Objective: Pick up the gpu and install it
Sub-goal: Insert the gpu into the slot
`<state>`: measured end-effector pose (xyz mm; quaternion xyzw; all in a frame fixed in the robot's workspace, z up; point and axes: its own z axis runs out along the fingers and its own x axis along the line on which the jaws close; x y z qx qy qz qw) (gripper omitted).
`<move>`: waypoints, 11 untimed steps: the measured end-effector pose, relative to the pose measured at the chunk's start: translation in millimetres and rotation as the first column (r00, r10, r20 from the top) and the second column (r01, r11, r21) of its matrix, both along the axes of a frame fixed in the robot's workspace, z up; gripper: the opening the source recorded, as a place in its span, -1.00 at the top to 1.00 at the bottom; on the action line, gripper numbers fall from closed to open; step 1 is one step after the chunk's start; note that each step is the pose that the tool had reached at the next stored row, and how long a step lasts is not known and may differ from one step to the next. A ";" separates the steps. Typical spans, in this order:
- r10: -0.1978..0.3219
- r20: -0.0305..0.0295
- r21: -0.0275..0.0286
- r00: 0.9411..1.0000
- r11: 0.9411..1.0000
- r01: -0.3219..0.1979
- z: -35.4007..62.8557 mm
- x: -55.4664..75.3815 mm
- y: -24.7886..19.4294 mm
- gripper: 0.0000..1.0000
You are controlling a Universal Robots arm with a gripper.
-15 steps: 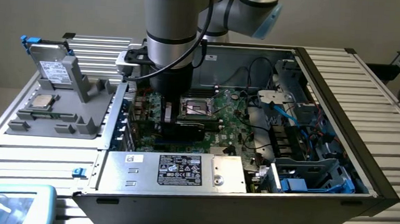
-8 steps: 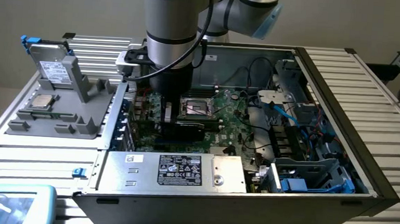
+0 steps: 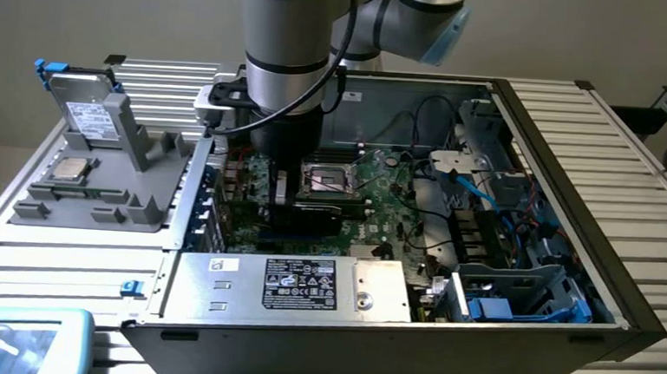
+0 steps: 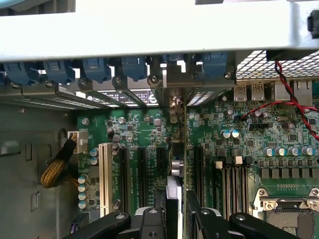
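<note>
In the wrist view the gpu (image 4: pixel 178 185) stands on edge between my fingers (image 4: pixel 149 219). Its thin green board edge and black cooler run from my gripper (image 4: pixel 175 216) toward the case's rear slot openings. The silvery end bracket (image 4: pixel 174 102) sits against the rear wall. The card lies along the dark expansion slots of the green motherboard (image 4: pixel 134 129); whether it is seated in a slot I cannot tell. In the exterior view my gripper (image 3: pixel 295 209) is down inside the open computer case (image 3: pixel 567 166), just beside the processor socket (image 3: pixel 331 180). The jaws are shut on the card.
A white slot (image 4: pixel 105 174) and a yellow-braided cable (image 4: pixel 57 164) lie to one side of the card, the memory slots and processor socket (image 4: pixel 286 214) to the other. Blue latches (image 4: pixel 94 69) line the rear wall. A power supply (image 3: pixel 293 284), blue drive cage (image 3: pixel 524 294) and grey fixture (image 3: pixel 92 163) surround the work area.
</note>
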<state>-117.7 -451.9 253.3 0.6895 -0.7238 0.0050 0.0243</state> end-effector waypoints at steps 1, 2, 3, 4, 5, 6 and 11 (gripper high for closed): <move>0.000 0.000 0.000 1.000 1.000 0.000 0.0 0.0 0.0 0.46; 0.000 0.000 0.000 1.000 1.000 0.000 0.0 0.1 0.0 0.46; 0.000 0.000 0.000 1.000 1.000 0.000 0.0 0.1 0.0 0.46; 0.000 0.000 0.000 1.000 1.000 0.000 0.0 0.1 0.0 0.46; 0.000 0.000 0.000 1.000 1.000 0.000 0.0 0.1 0.0 0.46; 0.000 0.000 0.000 1.000 1.000 0.000 0.0 0.2 0.0 0.46; 0.000 -0.008 0.001 1.000 1.000 0.000 2.6 0.3 0.0 0.46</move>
